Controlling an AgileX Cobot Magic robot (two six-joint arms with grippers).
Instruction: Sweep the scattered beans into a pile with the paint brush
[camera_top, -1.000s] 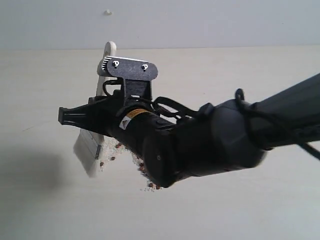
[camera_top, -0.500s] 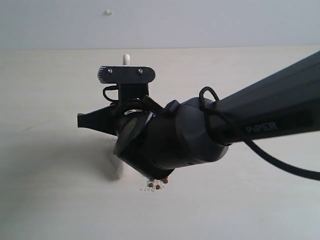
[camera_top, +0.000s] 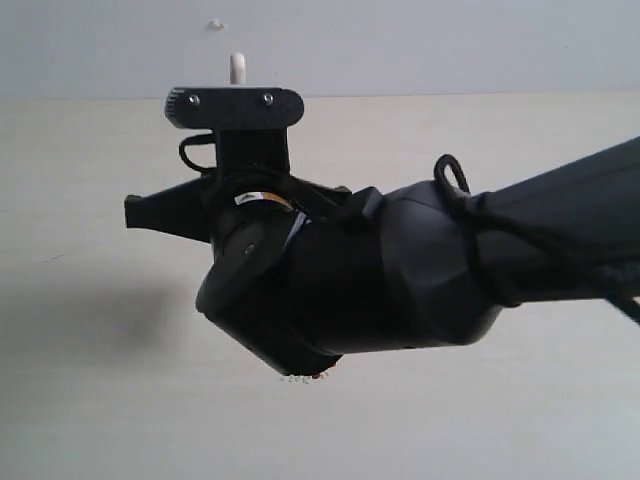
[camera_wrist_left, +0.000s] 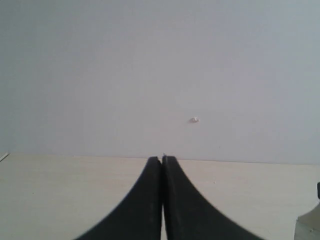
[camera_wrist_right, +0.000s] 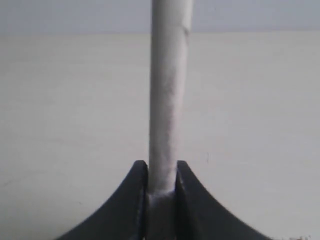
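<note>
My right gripper (camera_wrist_right: 162, 167) is shut on the paint brush's pale handle (camera_wrist_right: 167, 90), which runs straight out from between the fingers. In the exterior view the right arm fills the middle. Only the handle's tip (camera_top: 237, 68) shows above the wrist camera mount, while the gripper (camera_top: 150, 212) points toward the back wall. The band and bristles are hidden behind the arm. A few reddish-brown beans (camera_top: 318, 375) with white grains peek out under the arm's lower edge. The others are hidden. My left gripper (camera_wrist_left: 162, 159) is shut and empty, off the exterior view.
The pale wooden table (camera_top: 90, 400) meets a grey wall (camera_top: 450, 40) at the back. A small white mark (camera_top: 215, 23) sits on the wall. A grey shape (camera_wrist_left: 311, 224) shows at the edge of the left wrist view.
The right wrist has turned and swung over the beans. The bristles, visible at the left a second ago, are now hidden behind the arm. Most beans are now covered, and the handle tip stands higher.
</note>
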